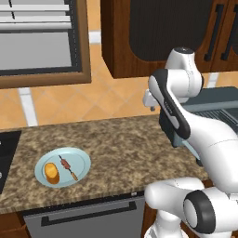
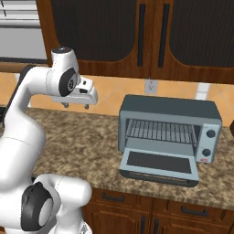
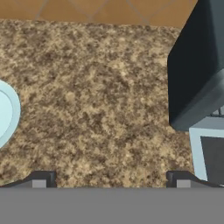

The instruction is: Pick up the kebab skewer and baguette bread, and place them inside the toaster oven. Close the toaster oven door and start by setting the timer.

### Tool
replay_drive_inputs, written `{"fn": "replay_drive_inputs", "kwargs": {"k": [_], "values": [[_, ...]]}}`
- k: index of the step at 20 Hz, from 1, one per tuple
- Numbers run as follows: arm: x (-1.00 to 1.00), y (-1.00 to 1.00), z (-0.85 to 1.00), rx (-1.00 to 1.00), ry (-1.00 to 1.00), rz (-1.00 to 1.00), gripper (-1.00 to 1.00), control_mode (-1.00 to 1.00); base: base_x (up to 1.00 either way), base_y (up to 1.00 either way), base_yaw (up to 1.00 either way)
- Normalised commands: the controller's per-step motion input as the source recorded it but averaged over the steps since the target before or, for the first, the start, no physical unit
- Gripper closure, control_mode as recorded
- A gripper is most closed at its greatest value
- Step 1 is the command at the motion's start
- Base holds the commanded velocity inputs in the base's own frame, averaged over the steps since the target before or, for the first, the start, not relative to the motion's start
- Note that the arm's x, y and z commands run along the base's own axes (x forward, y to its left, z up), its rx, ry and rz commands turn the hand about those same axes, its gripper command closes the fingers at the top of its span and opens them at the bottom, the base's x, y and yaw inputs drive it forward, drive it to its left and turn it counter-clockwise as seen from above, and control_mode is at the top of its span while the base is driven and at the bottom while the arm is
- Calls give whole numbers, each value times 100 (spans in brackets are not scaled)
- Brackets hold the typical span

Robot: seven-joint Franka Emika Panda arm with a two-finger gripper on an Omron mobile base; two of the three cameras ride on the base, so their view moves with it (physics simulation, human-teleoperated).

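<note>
On the near left of the granite counter (image 1: 121,148), close to its front edge, a pale blue plate (image 1: 81,160) carries both foods: the baguette bread (image 1: 51,172) on its left half and the kebab skewer (image 1: 68,168) just beside it to the right, its stick running diagonally from far-left to near-right. The gripper (image 3: 111,180) hangs well above bare counter with its jaws spread wide and nothing between them, roughly midway between plate and oven. In the hand view the plate's rim shows at the left edge and a corner of the oven at the right, so the food lies to the left of the jaws and lower. Reaching it probably calls for a leftward swing, a descent, and the fingers turned across the skewer's stick. Farther right stands the toaster oven (image 2: 170,112), its toaster oven door (image 2: 159,163) dropped flat toward the front and the wire rack bare. Behind run an orange tiled wall and dark wooden cabinets (image 2: 137,32).
</note>
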Motion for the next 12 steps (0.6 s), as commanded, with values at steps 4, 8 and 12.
{"fn": "replay_drive_inputs", "kwargs": {"k": [4,8,12], "values": [[0,0,0,0,0,0,-100,100,0,0,0],[0,0,0,0,0,0,-100,-100,0,0,0],[0,0,0,0,0,0,-100,-100,0,0,0]]}}
